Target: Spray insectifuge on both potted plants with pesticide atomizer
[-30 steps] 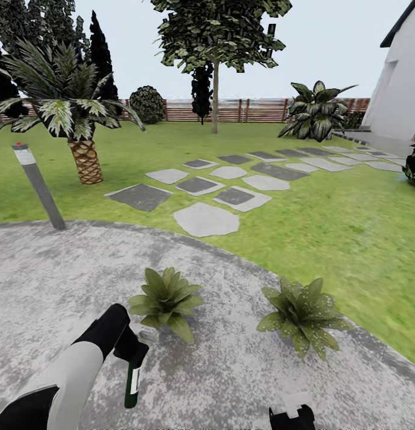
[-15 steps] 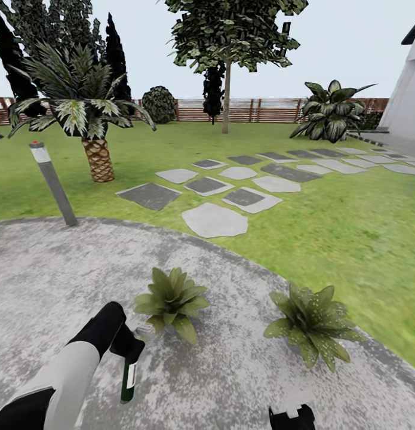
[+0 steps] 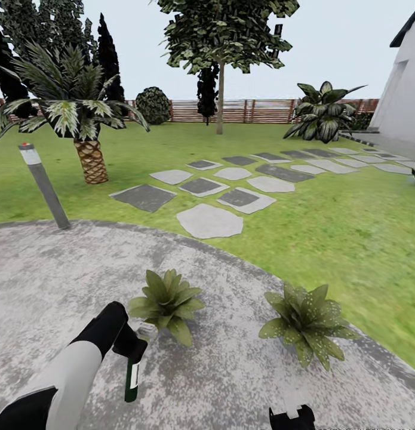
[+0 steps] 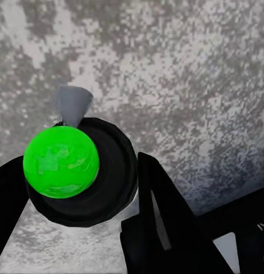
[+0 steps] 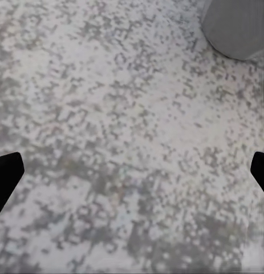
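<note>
Pesticide atomizer (image 3: 132,377): hanging bottle-down over the patio (image 3: 243,370), its black trigger head clamped in the left gripper (image 3: 133,347); the left wrist view is showing a green cap (image 4: 61,162) and the grey nozzle (image 4: 73,104) between the dark fingers (image 4: 157,211).

Left gripper: grasping the atomizer by its head, just beside the left potted plant (image 3: 165,303), nozzle seeming to be facing toward it.

Right gripper (image 3: 292,416): sitting low at the frame edge; in the right wrist view its fingertips (image 5: 6,174) are standing wide apart over bare paving, holding nothing.

Right potted plant (image 3: 306,319): standing near the patio edge beside the lawn (image 3: 326,221), well apart from the atomizer.

Step in hand, as I judge: lining the nozzle up on the nearer plant before spraying.

Risk of partial cover: the nozzle is sitting low and to one side, so far leaves may be getting missed.

Risk of collision: the bottle is hanging close to the leaves and paving, so a swing could be knocking the pot.

Risk for the second plant: it is looking too far to reach without repositioning.
</note>
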